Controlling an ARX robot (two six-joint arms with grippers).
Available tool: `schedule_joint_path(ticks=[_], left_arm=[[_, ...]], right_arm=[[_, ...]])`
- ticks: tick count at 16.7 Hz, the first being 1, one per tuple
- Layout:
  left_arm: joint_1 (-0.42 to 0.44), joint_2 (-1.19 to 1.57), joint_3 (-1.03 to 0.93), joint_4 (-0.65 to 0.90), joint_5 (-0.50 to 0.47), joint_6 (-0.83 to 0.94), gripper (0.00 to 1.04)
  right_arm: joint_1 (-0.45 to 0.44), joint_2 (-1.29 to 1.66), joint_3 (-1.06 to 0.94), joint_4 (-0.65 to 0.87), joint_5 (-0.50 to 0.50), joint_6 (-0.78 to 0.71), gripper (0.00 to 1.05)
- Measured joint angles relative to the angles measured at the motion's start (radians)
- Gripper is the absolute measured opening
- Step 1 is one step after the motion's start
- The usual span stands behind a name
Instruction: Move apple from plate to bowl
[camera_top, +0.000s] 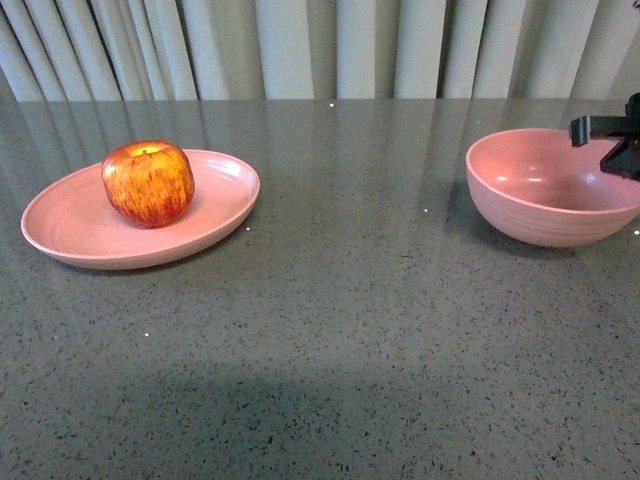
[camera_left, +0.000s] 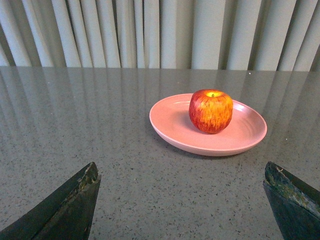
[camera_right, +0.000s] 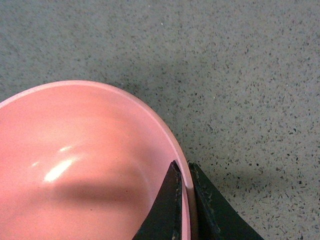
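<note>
The apple (camera_top: 148, 183) sits on the plate (camera_top: 70, 225) at the left of the desk (camera_top: 350, 300), well apart from the bowl (camera_top: 540, 222), whose rim our right gripper (camera_right: 182, 170) pinches between nearly closed jaws; our left gripper (camera_left: 181, 169) is spread wide, facing the apple from short of the plate. We judge two risks — an off-centre close could roll the round apple off the shallow plate, and any tug on the rim could tip the bowl as the apple drops in.
</note>
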Motion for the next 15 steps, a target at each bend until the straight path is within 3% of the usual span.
schedule_joint_path(ticks=[7,15], left_arm=[[0.000,0.000,0.000,0.000,0.000,0.000,0.98],[0.000,0.000,0.000,0.000,0.000,0.000,0.98]], right_arm=[[0.069,-0.229,0.011,-0.058,-0.032,-0.002,0.03],[0.296,-0.142,0.094,-0.083,0.027,0.058,0.03]])
